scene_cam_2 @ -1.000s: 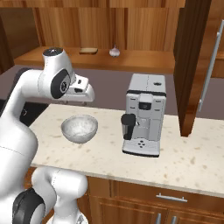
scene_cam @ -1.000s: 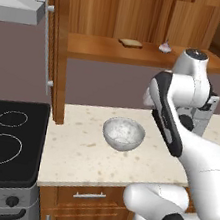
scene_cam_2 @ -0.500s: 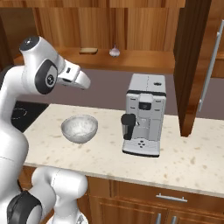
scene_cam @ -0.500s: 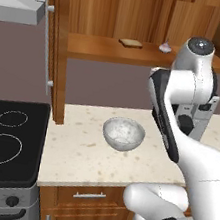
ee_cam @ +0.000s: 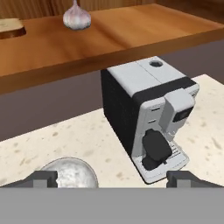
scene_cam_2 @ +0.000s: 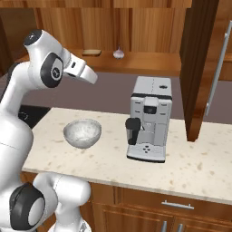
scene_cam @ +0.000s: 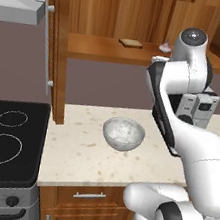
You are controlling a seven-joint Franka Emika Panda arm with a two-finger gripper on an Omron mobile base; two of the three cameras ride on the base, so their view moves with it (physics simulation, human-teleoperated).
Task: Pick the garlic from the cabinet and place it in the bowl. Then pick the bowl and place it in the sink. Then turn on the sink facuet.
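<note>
Up top in the hand view, the garlic (ee_cam: pixel 77 17) is sitting on the cabinet (ee_cam: pixel 131 30) shelf, upper left of the frame, w/ a bread slice (ee_cam: pixel 11 27) at the far left edge. We're judging the task as barely begun: garlic not yet picked, the bowl (scene_cam: pixel 123 133) is sitting empty on the counter (scene_cam: pixel 84 153) mid-frame in the left base view, and the bowl-to-sink move plus the faucet are all left to do.

We're holding the gripper (ee_cam: pixel 112 180) w/ jaws spread wide and nothing between them; its two tips are poking up at the bottom corners of the hand view, well apart from the garlic.

Views differ a fair bit. Left base view is giving us the stove (scene_cam: pixel 4 150) at lower left and the cabinet door w/ its bar handle at upper left, but the arm is covering most of the coffee machine (scene_cam: pixel 198 109) at mid right. Right base view is showing that machine (scene_cam_2: pixel 149 120) in full at centre, bowl (scene_cam_2: pixel 82 132) to its left, garlic (scene_cam_2: pixel 118 53) at top centre on the shelf. Hand view is giving the closest look at the garlic's bulb shape & pointed tip.
</note>
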